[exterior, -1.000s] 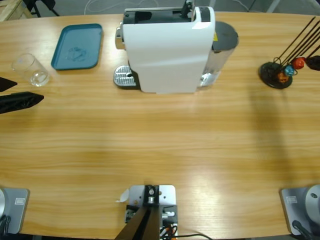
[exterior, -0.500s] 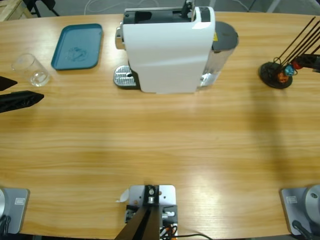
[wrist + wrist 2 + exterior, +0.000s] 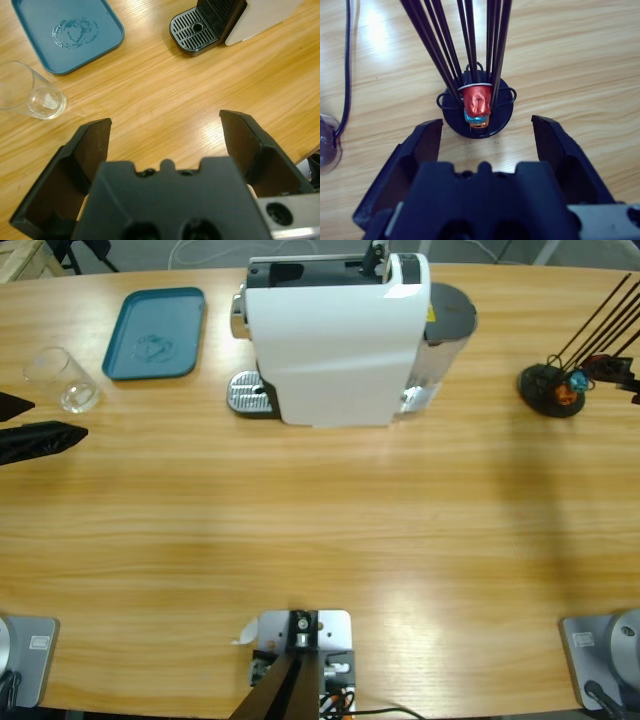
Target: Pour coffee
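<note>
The left tool (image 3: 165, 145) hangs spread over bare desk (image 3: 320, 530) at the high view's 9 o'clock edge, gripping nothing; an empty-looking glass (image 3: 27, 92) stands just beyond it, a teal tray (image 3: 155, 332) past that; no coffee can be made out; the white coffee machine (image 3: 335, 335) sits at 12 o'clock; the right tool (image 3: 485, 145), jaws apart, faces the capsule rack (image 3: 477, 107) at 3 o'clock, with a red capsule (image 3: 478, 100) on it.
</note>
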{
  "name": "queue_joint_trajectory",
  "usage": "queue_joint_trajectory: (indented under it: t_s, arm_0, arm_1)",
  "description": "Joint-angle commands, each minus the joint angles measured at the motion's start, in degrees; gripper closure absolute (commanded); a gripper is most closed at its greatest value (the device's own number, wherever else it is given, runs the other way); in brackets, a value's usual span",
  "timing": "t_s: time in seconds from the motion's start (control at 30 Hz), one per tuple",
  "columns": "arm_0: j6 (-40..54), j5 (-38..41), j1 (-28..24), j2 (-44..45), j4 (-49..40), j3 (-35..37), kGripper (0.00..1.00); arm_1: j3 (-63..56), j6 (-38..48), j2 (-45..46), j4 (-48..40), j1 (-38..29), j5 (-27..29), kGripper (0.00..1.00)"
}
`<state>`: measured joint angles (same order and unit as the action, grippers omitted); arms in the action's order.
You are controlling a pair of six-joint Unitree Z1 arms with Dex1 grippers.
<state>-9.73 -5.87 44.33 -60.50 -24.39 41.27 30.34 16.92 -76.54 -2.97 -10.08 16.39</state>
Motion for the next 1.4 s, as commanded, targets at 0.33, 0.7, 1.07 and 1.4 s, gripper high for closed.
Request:
queue_joint_trajectory:
  t_s: [0.33, 0.7, 1.07, 1.4]
  arm_0:
    - [0.3, -0.9, 0.8, -0.5, 0.5, -2.2, 0.069]
    - [0.3, -0.9, 0.8, -0.7, 0.6, -2.2, 0.069]
    - [0.3, -0.9, 0.8, -0.5, 0.6, -2.2, 0.069]
    - [0.3, -0.9, 0.8, -0.7, 0.6, -2.2, 0.069]
  arm_1:
    - [-1.6, 0.1, -4.2, -3.4, 0.9, -0.4, 0.276]
    - [-1.7, 0.1, -4.7, -3.5, 1.1, -0.2, 0.403]
    - [-1.5, -0.1, -6.0, -3.7, 1.1, -1.0, 0.538]
    - [-1.5, -0.1, -6.9, -4.6, 1.1, -0.9, 0.538]
